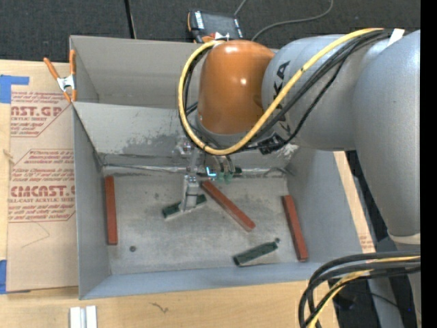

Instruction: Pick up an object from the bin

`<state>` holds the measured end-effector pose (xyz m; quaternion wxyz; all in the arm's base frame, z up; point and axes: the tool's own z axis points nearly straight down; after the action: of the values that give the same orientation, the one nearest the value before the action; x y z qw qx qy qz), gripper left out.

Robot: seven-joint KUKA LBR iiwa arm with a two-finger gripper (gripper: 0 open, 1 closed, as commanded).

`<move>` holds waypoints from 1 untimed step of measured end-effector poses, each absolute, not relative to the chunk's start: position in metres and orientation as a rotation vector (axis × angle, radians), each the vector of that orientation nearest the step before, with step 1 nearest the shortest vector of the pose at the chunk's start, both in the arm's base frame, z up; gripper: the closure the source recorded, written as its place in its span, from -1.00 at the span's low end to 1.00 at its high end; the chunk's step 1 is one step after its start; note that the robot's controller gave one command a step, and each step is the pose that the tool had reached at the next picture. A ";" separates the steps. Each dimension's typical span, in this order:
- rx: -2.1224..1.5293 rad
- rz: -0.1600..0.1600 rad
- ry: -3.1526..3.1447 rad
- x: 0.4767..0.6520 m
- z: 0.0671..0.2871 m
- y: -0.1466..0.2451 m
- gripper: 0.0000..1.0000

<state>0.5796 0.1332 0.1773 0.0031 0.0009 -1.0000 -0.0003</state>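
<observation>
Nearest, a dark green front bar lies flat by the near wall of the bin, well apart from the tool. Further in, a red left stick and right stick lie along the side walls. Mid-floor, the tool is down at about the middle of another green bar, and a red slanted stick starts just beside it. I cannot tell whether the tool is released or clenched, nor whether the green bar is in its grip.

The risks, as I judge them:
- A weak grip on the bar would let it swing or slide out on the lift.
- The slanted stick, so close, could get pinched or dragged along.
- A bar lying this flat may leave the tool scraping the floor and gripping nothing.
</observation>
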 end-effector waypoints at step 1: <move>0.078 0.003 -3.134 0.565 0.065 0.104 -1.00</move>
<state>0.5653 0.1039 0.0648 0.0033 0.0248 -0.9997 0.0008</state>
